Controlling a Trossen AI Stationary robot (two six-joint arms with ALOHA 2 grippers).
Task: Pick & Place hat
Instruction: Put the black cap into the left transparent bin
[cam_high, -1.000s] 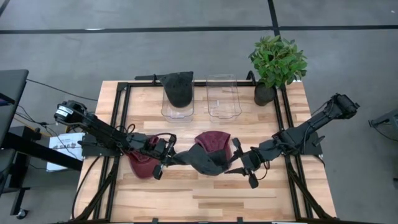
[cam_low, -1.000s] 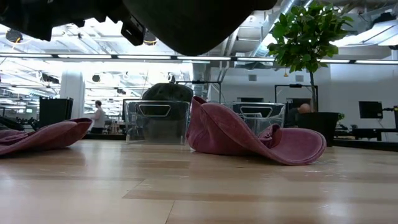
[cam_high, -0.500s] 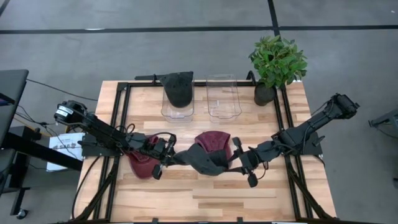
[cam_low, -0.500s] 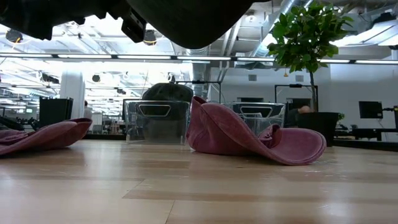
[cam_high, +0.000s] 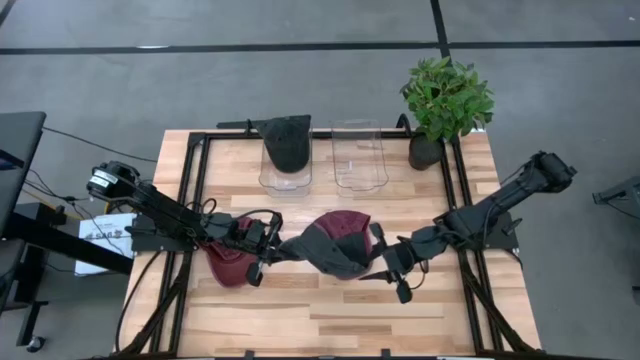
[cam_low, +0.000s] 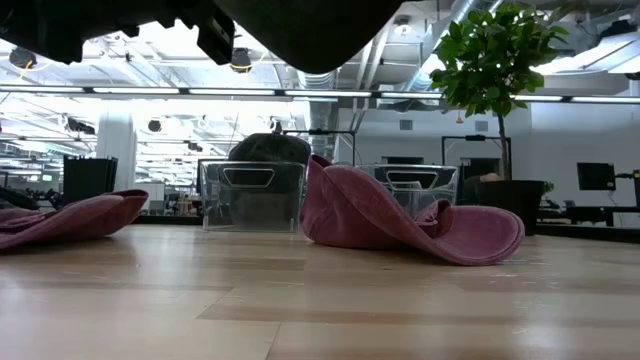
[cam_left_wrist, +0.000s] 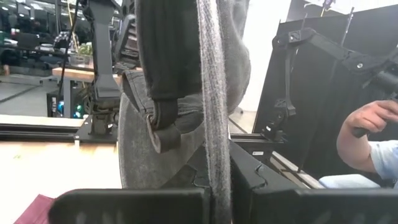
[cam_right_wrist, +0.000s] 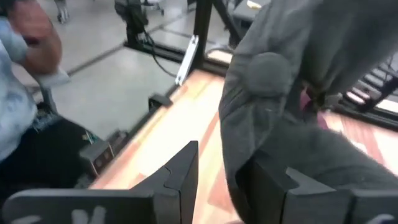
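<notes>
A dark grey hat hangs above the table's middle, held by my left gripper, which is shut on its left side. In the low view the hat shows at the top, clear of the table. My right gripper is open at the hat's right side. Its fingers stand about the hat's edge, with the crown's top button ahead of them. A maroon hat lies on the table under the grey one. A second maroon hat lies under my left arm. My left gripper pinches the grey hat's edge between its two shut fingers, coming level from the table's left. The edge runs upright between the fingers, and the hat hangs clear of the table. My right gripper: whether a finger touches the hat, I cannot tell.
Two clear bins stand at the far side: the left bin holds a dark hat, and the right bin stands next to it. A potted plant is at the far right. A person sits at the table's near side.
The grey hat has risen a little and moved toward the far edge, and it now covers more of the maroon hat under it. My right gripper has hardly moved from the grey hat's right side, and stays open.
</notes>
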